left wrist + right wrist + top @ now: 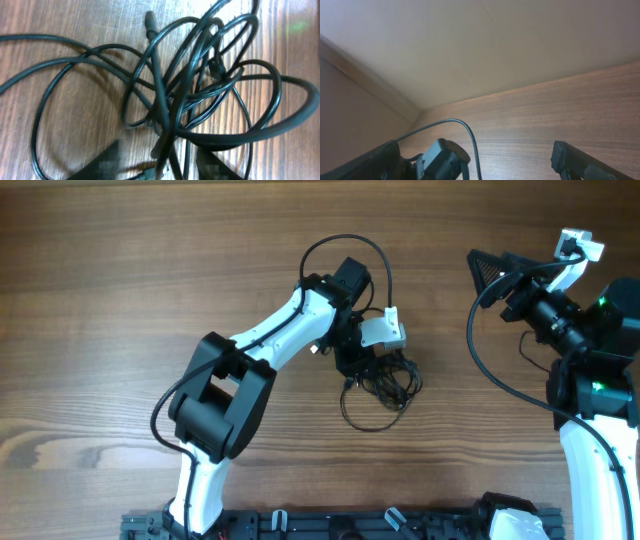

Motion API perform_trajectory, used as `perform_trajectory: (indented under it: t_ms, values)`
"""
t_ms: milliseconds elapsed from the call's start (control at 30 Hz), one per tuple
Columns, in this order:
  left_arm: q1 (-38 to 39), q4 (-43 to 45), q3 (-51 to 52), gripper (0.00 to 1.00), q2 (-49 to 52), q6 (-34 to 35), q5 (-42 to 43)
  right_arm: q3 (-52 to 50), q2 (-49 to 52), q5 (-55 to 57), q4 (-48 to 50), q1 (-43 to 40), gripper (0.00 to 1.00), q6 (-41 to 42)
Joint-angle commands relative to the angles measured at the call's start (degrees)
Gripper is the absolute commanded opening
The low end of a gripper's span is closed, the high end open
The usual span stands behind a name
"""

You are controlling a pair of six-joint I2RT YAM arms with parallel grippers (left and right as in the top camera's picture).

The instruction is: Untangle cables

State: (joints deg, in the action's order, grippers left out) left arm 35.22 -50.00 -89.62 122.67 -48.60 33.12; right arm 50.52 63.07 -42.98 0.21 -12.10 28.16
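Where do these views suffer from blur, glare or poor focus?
Overhead: even light, sharp, the cables clear on the table. Left wrist: nearest strands and the left gripper's fingers blurred; bright glare on the table at upper right. Right wrist: soft throughout, the right gripper's fingers dark at the bottom edge.

The overhead camera looks straight down on the table from high up, taking in the whole scene. The left wrist camera sits just behind the left fingers, facing down and very close to the cables, which fill its frame ahead of the tips. The right wrist camera looks out between the right fingers, nearly level, across the table toward a pale wall. Overhead and left wrist share the cables; the right wrist shares only the table and part of the left arm.
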Motion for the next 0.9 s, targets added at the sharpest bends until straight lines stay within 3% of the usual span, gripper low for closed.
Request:
perform_trajectory:
  t_ms: [0,67,100,233,467,667,867]
  values:
    - [0.96,0.98,-0.26,0.25,1.18,-0.48,4.33,0.79,0.11,0.79,0.11,-0.15,1.0,-1.18]
    - [1.33,2.01,-0.26,0.07,1.2,-0.48,4.33,0.79,0.11,0.76,0.11,-0.15,1.0,-1.16]
    - [1.46,2.54,-0.26,0.04,1.2,-0.46,4.33,0.79,0.11,0.76,0.11,-0.15,1.0,-1.16]
    - [1.44,2.93,-0.28,0.04,0.96,2.01,3.85,0.79,0.09,0.5,-0.26,-0.15,1.0,-1.18]
    - [-5.4,2.97,-4.31,0.04,-7.1,19.17,2.16,0.79,0.07,-3.93,-0.59,-0.13,1.0,-3.65]
    - [-10.38,9.2,-6.25,0.04,-19.3,25.33,3.85,0.79,0.07,-11.04,-1.2,-0.13,1.0,-7.37]
    - [-9.55,14.78,-6.25,0.04,-27.43,25.31,3.91,0.79,0.07,-11.65,-3.65,-0.13,1.0,-8.76]
